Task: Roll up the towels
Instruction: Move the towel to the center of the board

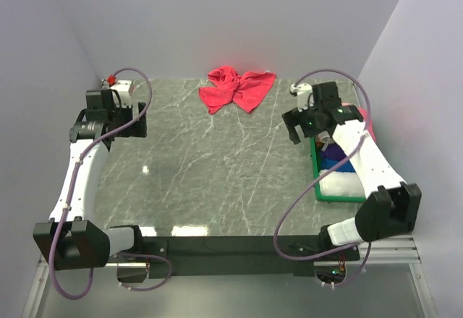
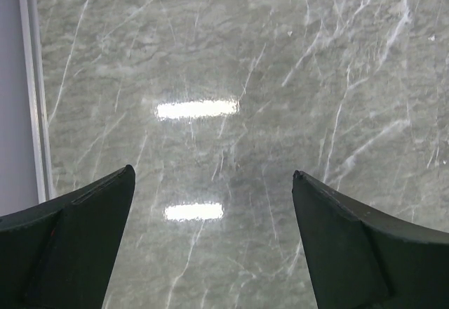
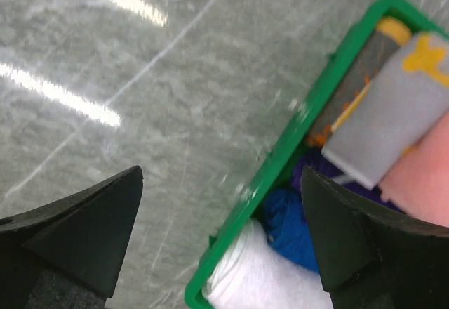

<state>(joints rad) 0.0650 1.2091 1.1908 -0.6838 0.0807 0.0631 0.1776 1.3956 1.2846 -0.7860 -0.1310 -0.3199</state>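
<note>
Crimson towel [image 1: 237, 89] lies crumpled, long axis running left-right; left pincer [image 2: 212, 172] and right pincer [image 3: 222, 171] gape wide, empty.

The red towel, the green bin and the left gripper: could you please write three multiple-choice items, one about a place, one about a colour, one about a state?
1. Where does the red towel lie on the table?
A. At the near edge. B. At the far edge, near the middle. C. At the left edge.
2. What colour is the rim of the bin?
A. Green. B. Blue. C. White.
3. How do the jaws of the left gripper stand?
A. Shut on a towel. B. Shut, empty. C. Open, empty.
Answers: B, the top view shows it crumpled by the back wall; A, the rim around the rolled towels is green; C, only bare table shows between them.
</note>
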